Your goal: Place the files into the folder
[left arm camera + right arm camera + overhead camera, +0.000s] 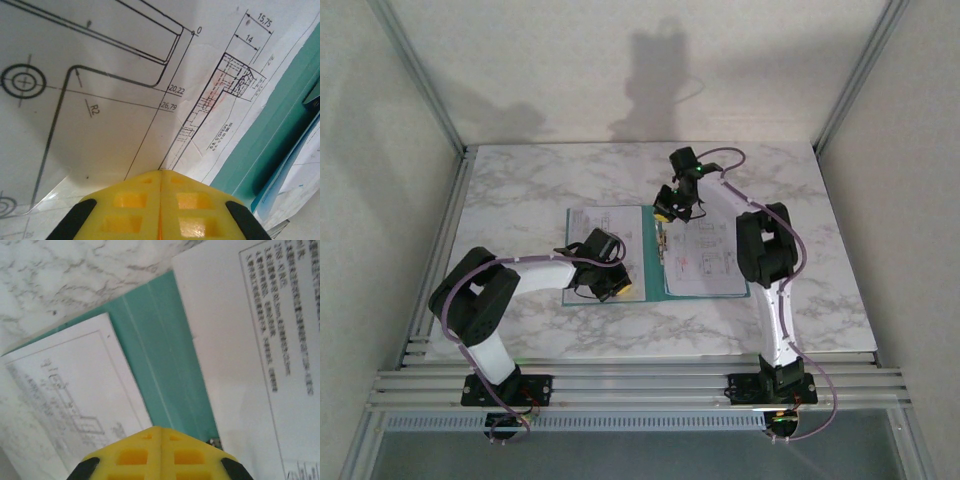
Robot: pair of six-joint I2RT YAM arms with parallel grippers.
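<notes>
- On the marble table (520, 180), we find the folder (652, 262) lying open and flat in the middle, its teal spine bare between the two halves.
- Across those halves lie the files: one drawing sheet (595, 222) on the left half and a printed sheet (705, 255) on the right half. The left wrist view also shows a blue-edged sheet (280, 175) past the spine.
- Over the near right corner of the left sheet, we note the left gripper (618, 287) low on the paper, pads pressed together; we see nothing caught between them.
- At the far end of the spine, the right gripper (663, 212) is likewise clenched, with nothing visibly held.
- We judge the task well advanced: the papers rest inside the open cover. Squaring the sheets and closing the cover appear to be what is left.
</notes>
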